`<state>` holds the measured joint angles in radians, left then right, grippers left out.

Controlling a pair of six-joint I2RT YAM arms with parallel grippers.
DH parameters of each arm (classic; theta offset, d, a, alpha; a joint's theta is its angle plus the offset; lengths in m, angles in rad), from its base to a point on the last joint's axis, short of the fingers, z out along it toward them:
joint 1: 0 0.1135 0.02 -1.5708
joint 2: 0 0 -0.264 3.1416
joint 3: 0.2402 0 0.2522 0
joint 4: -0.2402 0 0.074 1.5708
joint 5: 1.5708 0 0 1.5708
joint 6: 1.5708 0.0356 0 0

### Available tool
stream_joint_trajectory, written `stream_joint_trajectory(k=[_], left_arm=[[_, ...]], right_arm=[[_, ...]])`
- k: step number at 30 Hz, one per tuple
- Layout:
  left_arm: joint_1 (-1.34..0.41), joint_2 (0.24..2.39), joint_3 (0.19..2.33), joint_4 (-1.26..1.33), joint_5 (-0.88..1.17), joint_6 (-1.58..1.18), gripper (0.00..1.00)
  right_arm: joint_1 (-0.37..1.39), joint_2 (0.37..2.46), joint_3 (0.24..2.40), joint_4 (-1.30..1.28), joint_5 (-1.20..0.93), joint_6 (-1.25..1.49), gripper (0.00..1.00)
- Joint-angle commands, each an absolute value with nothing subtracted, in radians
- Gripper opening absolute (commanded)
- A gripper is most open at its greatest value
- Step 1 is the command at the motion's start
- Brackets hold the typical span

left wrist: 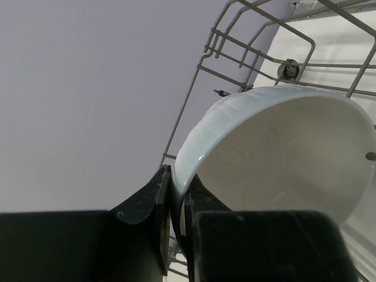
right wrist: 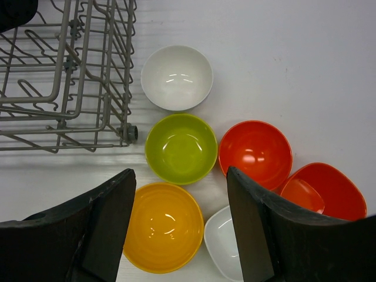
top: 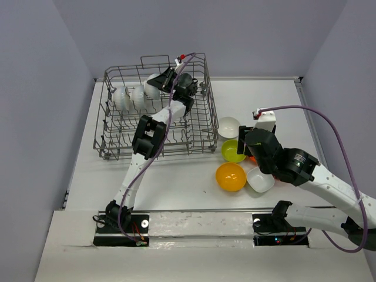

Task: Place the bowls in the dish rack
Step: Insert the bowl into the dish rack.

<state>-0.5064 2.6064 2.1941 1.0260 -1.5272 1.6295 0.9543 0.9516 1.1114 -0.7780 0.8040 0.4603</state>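
A white table (top: 176, 182) is seen, with walls at its far, left and right edges. The dish rack (top: 194, 144) is stood on the surface towards the far left corner, with its long side along the far edge. The loose bowls are gathered on the surface just beside the right side of the rack, well apart from the right edge. Nearest to the far edge, a round white bowl (top: 228, 126) is placed. Just in front of it a lime green bowl (top: 233, 151) is set, and then an orange-yellow bowl (top: 230, 177) closer to the near edge. A squarish white bowl (top: 260, 180) is laid beside the orange-yellow one, on its right. A red-orange bowl (right wrist: 255, 154) is found to the right of the green one, and a second red-orange bowl (right wrist: 326, 191) just beyond it towards the right edge. All are placed with the opening upwards.
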Motion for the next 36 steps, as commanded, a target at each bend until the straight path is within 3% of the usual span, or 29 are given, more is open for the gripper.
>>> stream_joint_trajectory(k=[1, 36], left_arm=[[-0.58, 2.585, 2.229, 1.091, -1.583, 1.624, 0.2], [-0.574, 2.579, 2.186, 1.209, -1.589, 1.7, 0.48]], right_arm=[[0.951, 0.927, 1.114, -0.756, 0.816, 0.463, 0.69], [0.951, 0.934, 1.124, -0.779, 0.822, 0.466, 0.68]])
